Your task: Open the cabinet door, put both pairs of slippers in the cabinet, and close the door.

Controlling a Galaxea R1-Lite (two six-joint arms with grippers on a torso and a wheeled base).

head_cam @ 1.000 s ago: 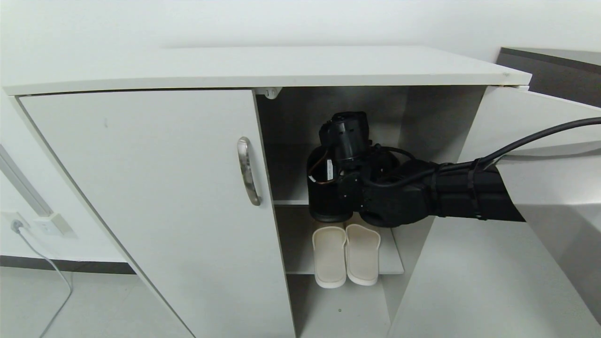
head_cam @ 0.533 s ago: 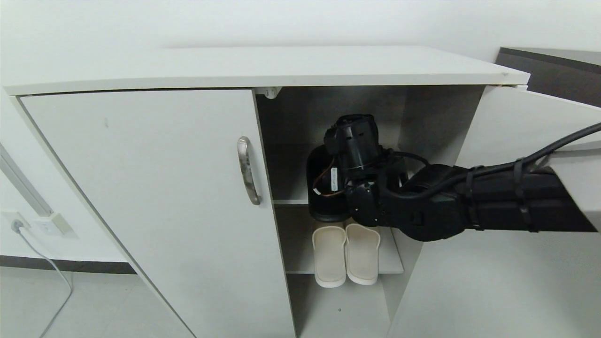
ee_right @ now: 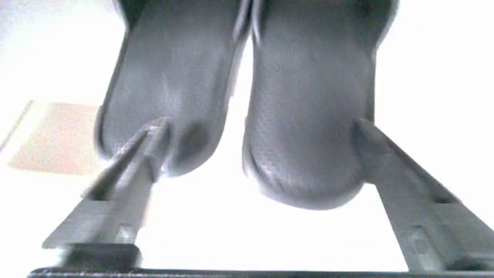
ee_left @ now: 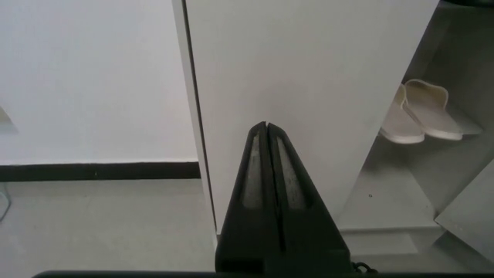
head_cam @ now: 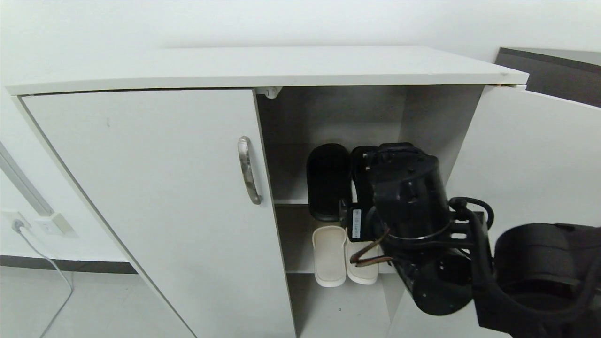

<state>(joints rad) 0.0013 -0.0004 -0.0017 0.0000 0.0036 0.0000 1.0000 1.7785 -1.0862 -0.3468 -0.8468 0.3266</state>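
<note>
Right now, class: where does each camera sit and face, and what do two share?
Head: on the head, looking down at the cabinet; right arm shows.
Left wrist: faces the closed door and white slippers; left jaws shut.
Right wrist: faces black slippers between open right jaws.
Shared: head and left wrist show white slippers.

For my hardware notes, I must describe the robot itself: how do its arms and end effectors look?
The right arm is black with a thick cylindrical wrist, a white label, thin reddish wires and a black looped cable. The left end effector has two dark tapered fingers with grey faces. The right end effector has slim grey fingers.
</note>
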